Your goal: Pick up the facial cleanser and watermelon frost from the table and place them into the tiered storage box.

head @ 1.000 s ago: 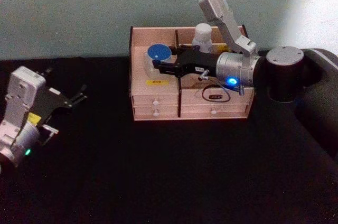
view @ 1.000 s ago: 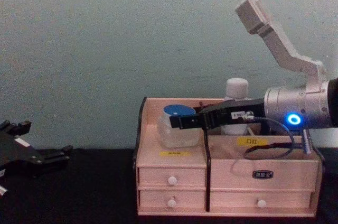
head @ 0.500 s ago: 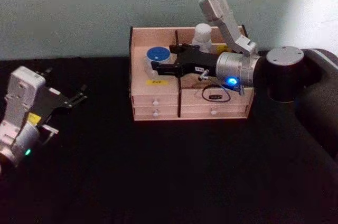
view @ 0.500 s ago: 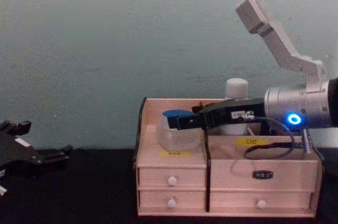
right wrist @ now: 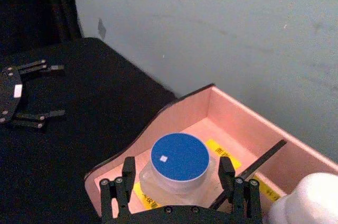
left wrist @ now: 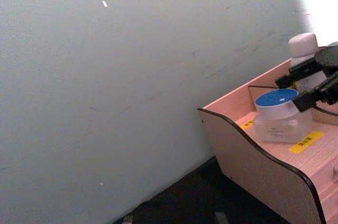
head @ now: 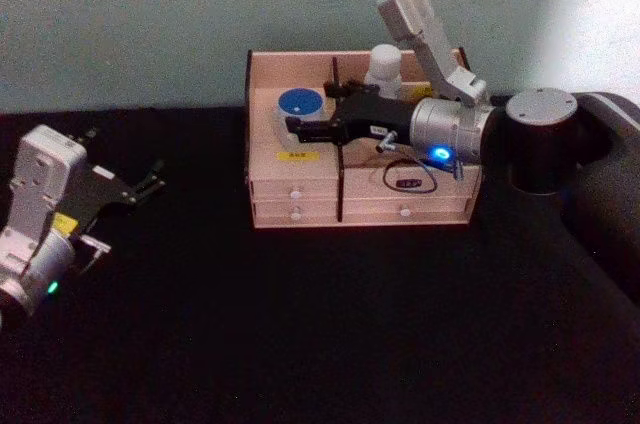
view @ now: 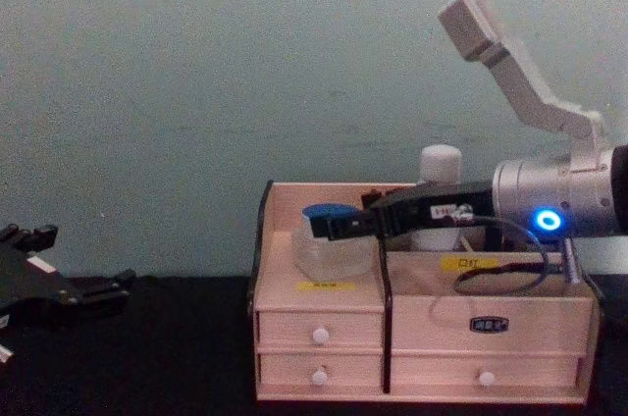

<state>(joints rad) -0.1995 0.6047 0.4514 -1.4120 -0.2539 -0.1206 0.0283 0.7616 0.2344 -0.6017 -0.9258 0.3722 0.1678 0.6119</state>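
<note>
The watermelon frost (head: 300, 104) (view: 334, 244) (right wrist: 178, 158), a squat clear jar with a blue lid, stands in the left upper compartment of the tiered storage box (head: 300, 194) (view: 324, 338) (right wrist: 232, 113). My right gripper (head: 308, 110) (view: 320, 227) (right wrist: 176, 168) reaches in from the right and is open, one finger on each side of the jar with a small gap. The facial cleanser (head: 383, 66) (view: 440, 166) (left wrist: 302, 44), a white bottle, stands upright in the back compartment behind the right arm. My left gripper (head: 150, 182) (view: 103, 288) rests open at the far left of the table.
The box has small drawers (view: 319, 336) with white knobs and yellow labels, and stands against the pale wall. A black cable loop (view: 500, 274) hangs from the right wrist in front of the box. Black tabletop (head: 300, 324) stretches in front and to the left.
The jar has sunk a little and levelled out onto the compartment floor. The right gripper has stayed around it. The left arm has not moved.
</note>
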